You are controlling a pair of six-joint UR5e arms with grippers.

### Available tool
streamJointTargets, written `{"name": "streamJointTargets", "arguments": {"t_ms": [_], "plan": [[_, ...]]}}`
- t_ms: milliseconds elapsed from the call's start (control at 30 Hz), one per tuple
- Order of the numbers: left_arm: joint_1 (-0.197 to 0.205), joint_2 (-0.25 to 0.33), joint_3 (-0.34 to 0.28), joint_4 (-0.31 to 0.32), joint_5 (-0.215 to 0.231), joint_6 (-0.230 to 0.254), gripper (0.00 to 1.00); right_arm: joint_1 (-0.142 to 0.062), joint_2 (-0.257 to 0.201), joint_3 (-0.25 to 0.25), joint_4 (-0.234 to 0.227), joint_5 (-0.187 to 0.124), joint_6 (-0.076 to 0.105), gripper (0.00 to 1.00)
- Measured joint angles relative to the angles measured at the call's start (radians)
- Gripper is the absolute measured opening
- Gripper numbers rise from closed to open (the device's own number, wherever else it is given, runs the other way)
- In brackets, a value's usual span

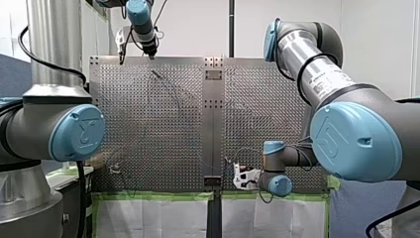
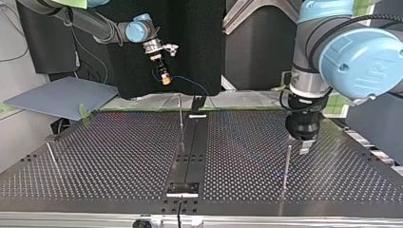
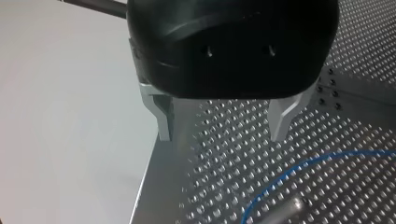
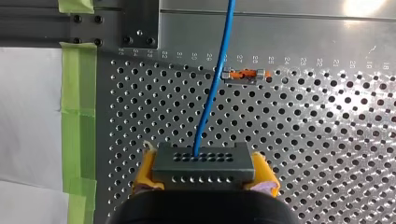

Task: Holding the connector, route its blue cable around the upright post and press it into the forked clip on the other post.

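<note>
My right gripper has its yellow pads shut on a dark grey connector. The blue cable runs straight out of the connector, passing a small orange-tipped fitting on the plate. In the top view my right gripper hangs above the table's far edge, the cable trailing down from it. My left gripper is open, its metal fingers bare above the plate's edge. A loop of blue cable and a metal post lie ahead of it. In the top view this post stands just beside my left gripper.
A second thin post stands mid-table near the central black rail, and a third post stands at the top view's left. Green tape edges the perforated plate beside white sheeting.
</note>
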Motion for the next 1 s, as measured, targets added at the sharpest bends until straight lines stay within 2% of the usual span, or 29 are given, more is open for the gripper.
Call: {"name": "streamJointTargets", "arguments": {"t_ms": [400, 1000], "plan": [[0.011, -0.008, -0.023, 0.003, -0.096, 0.011, 1.00, 0.001, 0.000, 0.000, -0.003, -0.001, 0.002, 0.00], [0.005, -0.024, -0.028, 0.008, -0.100, 0.012, 1.00, 0.003, 0.000, -0.002, 0.000, -0.001, 0.001, 0.00]]}}
